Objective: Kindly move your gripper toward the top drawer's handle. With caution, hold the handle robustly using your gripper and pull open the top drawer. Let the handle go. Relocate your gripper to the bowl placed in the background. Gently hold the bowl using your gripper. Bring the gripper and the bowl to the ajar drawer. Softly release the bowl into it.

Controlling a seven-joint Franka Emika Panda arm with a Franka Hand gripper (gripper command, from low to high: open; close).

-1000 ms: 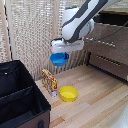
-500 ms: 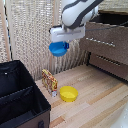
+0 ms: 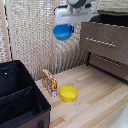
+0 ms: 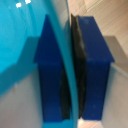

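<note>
My gripper [image 3: 67, 27] is shut on the rim of the small blue bowl [image 3: 63, 33] and holds it high in the air, at the exterior view's left of the dresser. In the wrist view the bowl [image 4: 22, 40] fills one side, and its thin rim runs between my two fingers [image 4: 95, 65]. The top drawer [image 3: 102, 35] stands pulled out, with a dark opening above its front. Its slim bar handle [image 3: 103, 43] is free. The bowl hangs a little to the left of the drawer front, at about the height of its top edge.
A yellow bowl [image 3: 68, 93] and a small patterned box [image 3: 49, 80] sit on the wooden table [image 3: 100, 100] below the held bowl. A black bin [image 3: 20, 100] stands at the front left. A reed screen [image 3: 30, 35] closes the back. A lower drawer [image 3: 112, 66] is shut beneath.
My gripper has risen with the blue bowl and shifted slightly toward the dresser on the exterior view's right. The yellow bowl and the box have not moved.
</note>
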